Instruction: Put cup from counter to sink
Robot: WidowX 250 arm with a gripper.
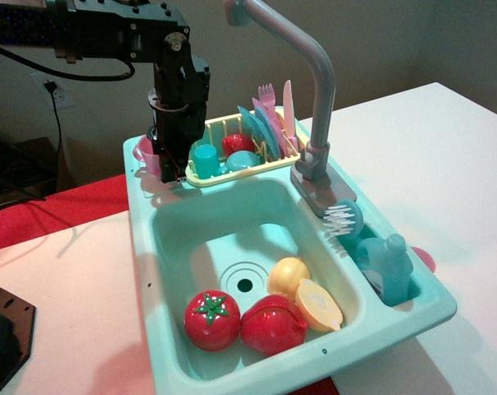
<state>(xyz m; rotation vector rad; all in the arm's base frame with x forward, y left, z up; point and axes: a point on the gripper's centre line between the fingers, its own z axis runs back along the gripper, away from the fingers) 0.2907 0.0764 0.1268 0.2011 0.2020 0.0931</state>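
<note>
The pink cup (145,153) stands on the ribbed teal counter (141,185) at the sink unit's back left corner. Only its left side and loop handle show; the rest is hidden behind my arm. My black gripper (172,169) points down right at the cup's right side, its tips low at the counter. The dark fingers merge, so I cannot tell whether they hold the cup. The teal sink (232,226) lies in front, with its round drain (245,285) and tall grey faucet (314,90).
In the sink lie a red tomato (211,319), a red fruit (273,324) and two yellow halves (304,293). A yellow dish rack (232,152) with a teal cup, plates and cutlery stands just right of the gripper. A brush and blue bottle (387,265) sit at the right.
</note>
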